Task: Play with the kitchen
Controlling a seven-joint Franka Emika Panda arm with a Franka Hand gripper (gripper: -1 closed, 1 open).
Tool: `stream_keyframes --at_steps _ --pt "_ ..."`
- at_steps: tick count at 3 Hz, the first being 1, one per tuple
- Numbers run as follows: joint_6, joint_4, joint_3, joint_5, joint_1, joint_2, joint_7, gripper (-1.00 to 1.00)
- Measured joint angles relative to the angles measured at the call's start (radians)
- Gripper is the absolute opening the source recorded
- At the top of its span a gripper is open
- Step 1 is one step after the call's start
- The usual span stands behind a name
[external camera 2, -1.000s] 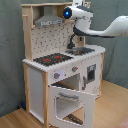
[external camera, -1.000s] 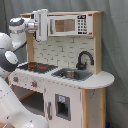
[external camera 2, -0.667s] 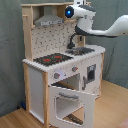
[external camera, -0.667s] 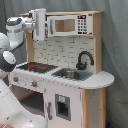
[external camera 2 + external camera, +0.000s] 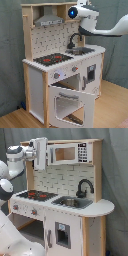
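Second exterior view: gripper (image 5: 86, 15) sits upper right at the kitchen (image 5: 55, 60) microwave, presumably to reach its door; finger state unclear.

The kitchen (image 5: 60, 70) looks like matt white-painted board with pale bare-wood edges, a glossy black faucet (image 5: 84, 186), a dull metal-looking sink (image 5: 71, 202) and a smooth grey hood (image 5: 49, 20), on a wood floor (image 5: 112, 107).
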Motion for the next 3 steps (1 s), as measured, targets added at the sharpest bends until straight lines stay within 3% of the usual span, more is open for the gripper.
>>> stream_keyframes --at_steps 3 --pt "0.073 -0.154 -0.184 -0.022 0.204 0.000 -0.008 -1.00"
